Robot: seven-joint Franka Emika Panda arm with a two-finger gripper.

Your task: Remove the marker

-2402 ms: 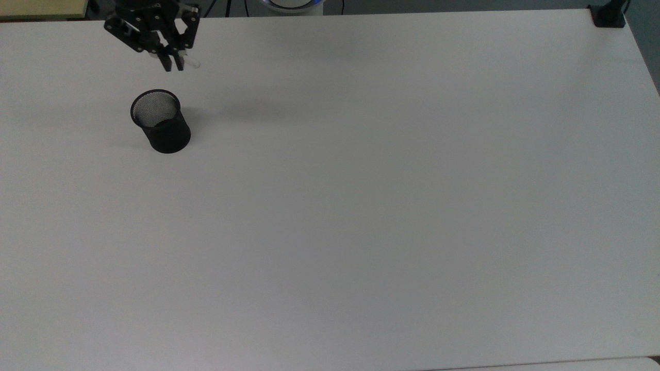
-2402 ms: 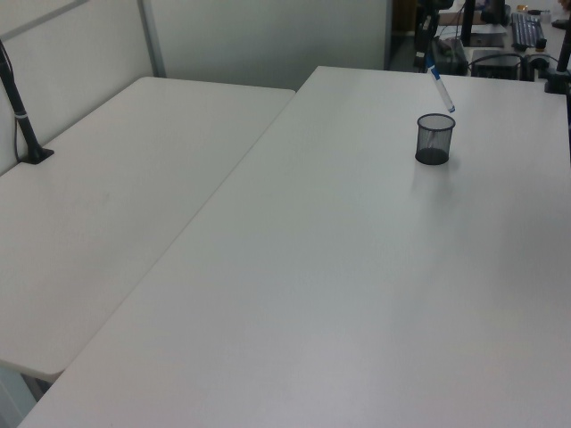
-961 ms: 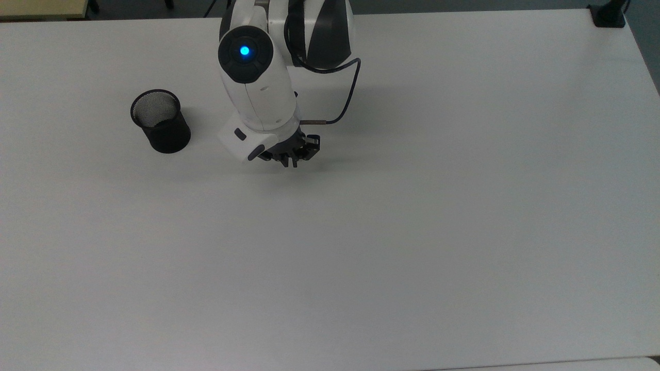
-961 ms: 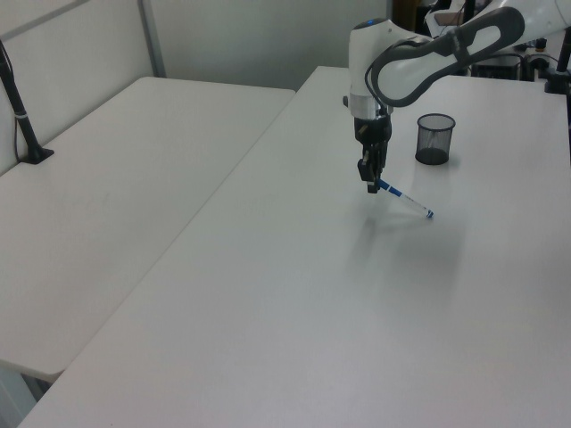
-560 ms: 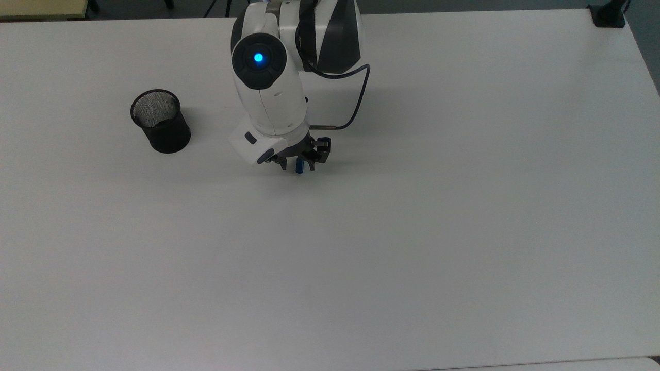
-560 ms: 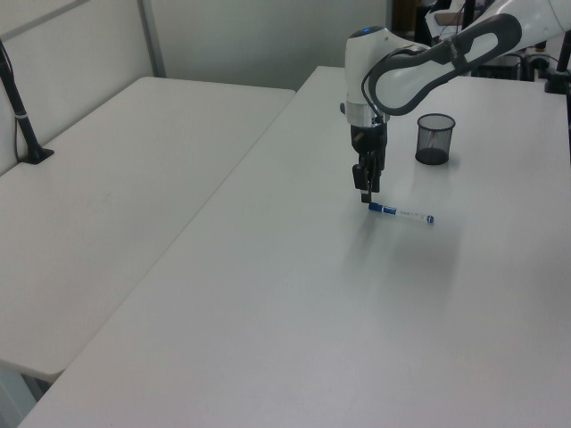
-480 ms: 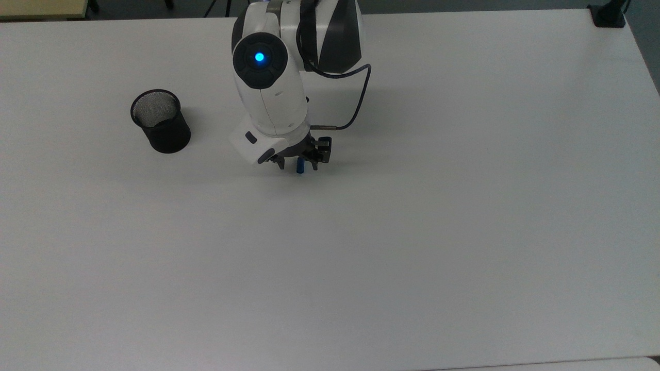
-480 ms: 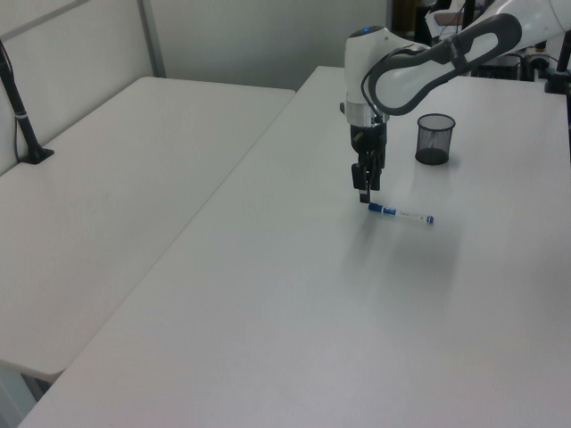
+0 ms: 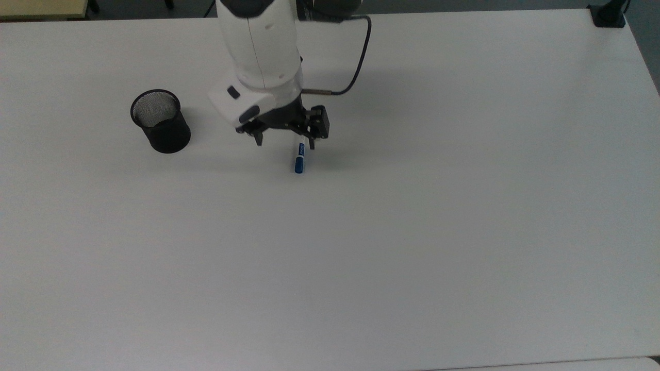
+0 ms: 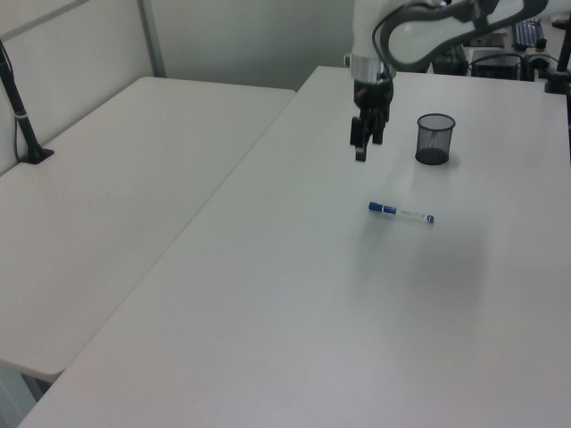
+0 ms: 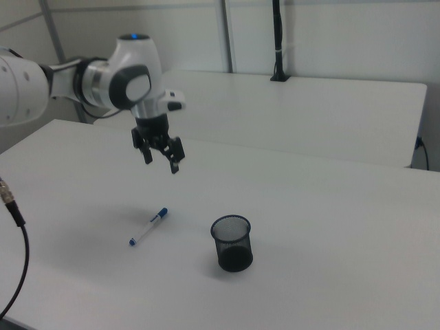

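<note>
Hovering hand (image 11: pixel 159 159) above table | fingers spread, empty | marker (image 11: pixel 148 227) lying flat below

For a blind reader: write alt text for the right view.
A blue-capped marker lies flat on a white table, apart from an upright black mesh cup. A robot arm's open gripper hangs above the marker.
</note>
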